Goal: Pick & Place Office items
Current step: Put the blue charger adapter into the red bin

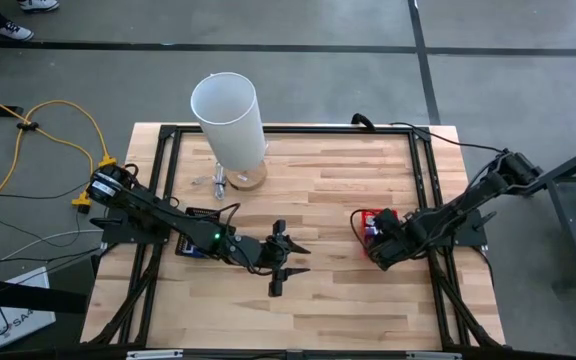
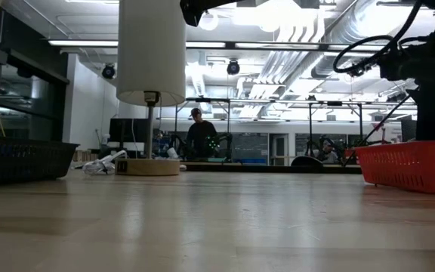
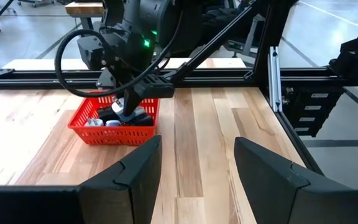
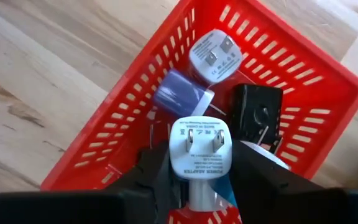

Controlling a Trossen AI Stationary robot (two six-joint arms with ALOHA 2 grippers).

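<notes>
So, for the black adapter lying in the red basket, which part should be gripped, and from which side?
Grip the black adapter across its two flat body sides, descending from above through the red basket's open top. The mesh walls block any sideways approach, and its boxy body looks to offer parallel faces. The right pincer is already shut on a white power adapter.

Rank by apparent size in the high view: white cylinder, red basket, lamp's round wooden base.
1. white cylinder, though it stands tall toward the camera, which inflates it.
2. red basket, partly covered by the right hand.
3. round wooden base, mostly hidden.
</notes>
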